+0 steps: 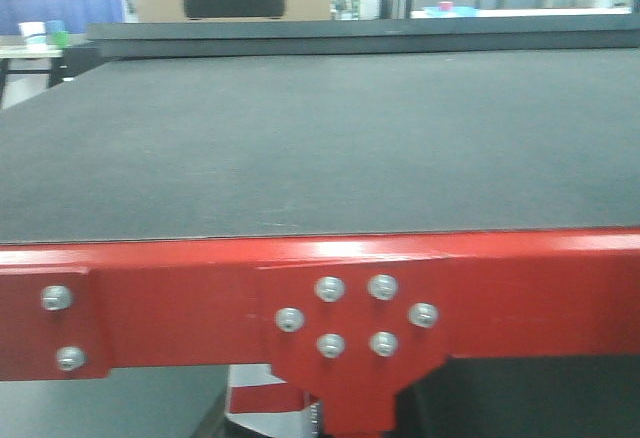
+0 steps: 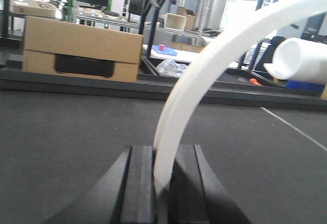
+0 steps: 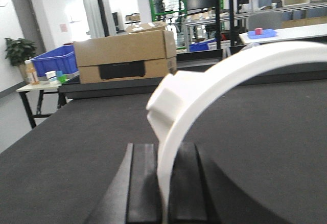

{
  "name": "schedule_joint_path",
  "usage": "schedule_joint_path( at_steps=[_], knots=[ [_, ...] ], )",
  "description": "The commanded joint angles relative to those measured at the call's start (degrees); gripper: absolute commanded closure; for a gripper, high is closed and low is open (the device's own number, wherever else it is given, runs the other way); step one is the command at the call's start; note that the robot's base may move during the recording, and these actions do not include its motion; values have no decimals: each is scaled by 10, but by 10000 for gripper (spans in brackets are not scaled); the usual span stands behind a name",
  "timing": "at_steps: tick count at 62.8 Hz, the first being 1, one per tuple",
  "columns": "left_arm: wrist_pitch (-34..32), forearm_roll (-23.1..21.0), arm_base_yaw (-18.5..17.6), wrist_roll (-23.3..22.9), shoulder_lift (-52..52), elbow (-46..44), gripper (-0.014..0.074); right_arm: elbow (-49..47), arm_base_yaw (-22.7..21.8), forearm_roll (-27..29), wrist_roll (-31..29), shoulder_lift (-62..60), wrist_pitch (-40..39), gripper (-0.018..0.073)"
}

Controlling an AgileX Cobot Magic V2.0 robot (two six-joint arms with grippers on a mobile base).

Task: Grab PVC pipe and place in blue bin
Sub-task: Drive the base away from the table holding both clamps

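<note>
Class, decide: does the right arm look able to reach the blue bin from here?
Probably not: the bin sits far off, past the table's far corner, left of the box. The right gripper holds the pipe.

Pipe: white curved PVC pipe [image 2: 204, 65] runs off the view's right edge.
Bin: blue plastic bin [image 1: 60, 8] blurred, cropped at left in the front view.
</note>
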Motion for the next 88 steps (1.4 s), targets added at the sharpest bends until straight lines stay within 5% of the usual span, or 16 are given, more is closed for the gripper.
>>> schedule_joint_path(
  at_steps=[1, 88],
  knots=[
    [-17, -4, 3, -2, -3, -2, 707, 0, 1, -2, -2, -3, -12, 727],
    [-17, -4, 5, -2, -3, -2, 707, 0, 1, -2, -2, -3, -12, 727]
  ],
)
